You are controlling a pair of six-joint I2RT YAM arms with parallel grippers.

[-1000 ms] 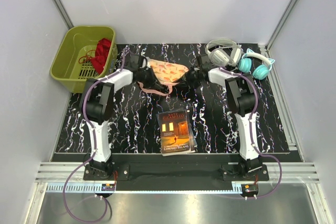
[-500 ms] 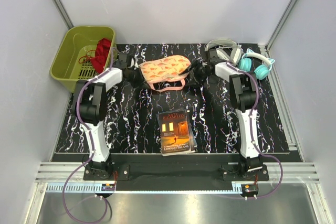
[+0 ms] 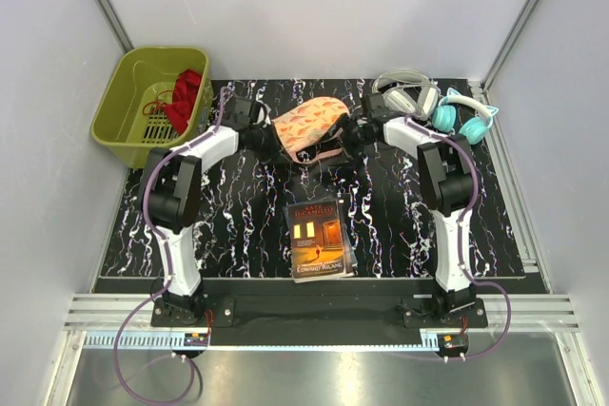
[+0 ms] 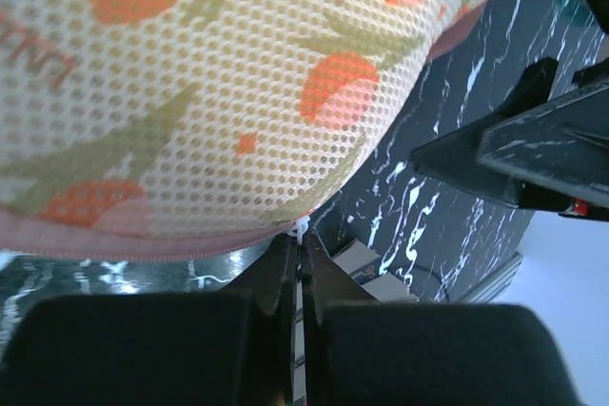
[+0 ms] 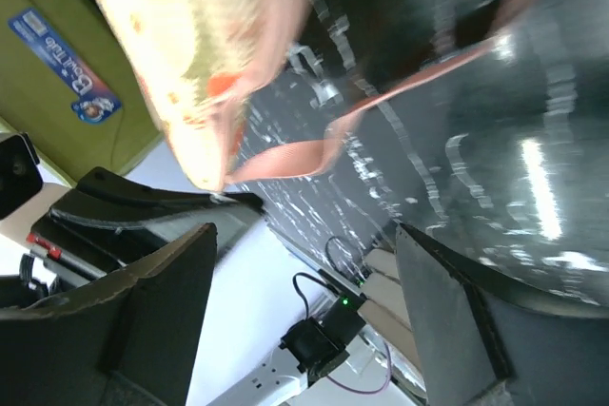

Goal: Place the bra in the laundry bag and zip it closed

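The laundry bag (image 3: 306,124), peach with an orange-red print, sits tilted at the back middle of the mat, a pink strap (image 3: 322,153) trailing from it. My left gripper (image 3: 263,138) is at its left end. In the left wrist view the mesh shell (image 4: 190,92) fills the top, and the left gripper (image 4: 301,246) is shut on a small white tab at the pink zip edge (image 4: 143,246). My right gripper (image 3: 350,136) is just right of the bag. It (image 5: 306,235) stands open with nothing between its fingers, the bag (image 5: 190,54) apart from them. The bra is hidden.
An olive-green basket (image 3: 128,116) with a red cloth (image 3: 186,94) stands at the back left. White headphones (image 3: 405,94) and teal headphones (image 3: 466,117) lie at the back right. A book (image 3: 319,240) lies near the front middle of the black marbled mat (image 3: 238,225).
The right gripper has opened and let go of the bag. The bag, stretched flat between both grippers half a second ago, now tilts up and its left end has moved right with the left gripper.
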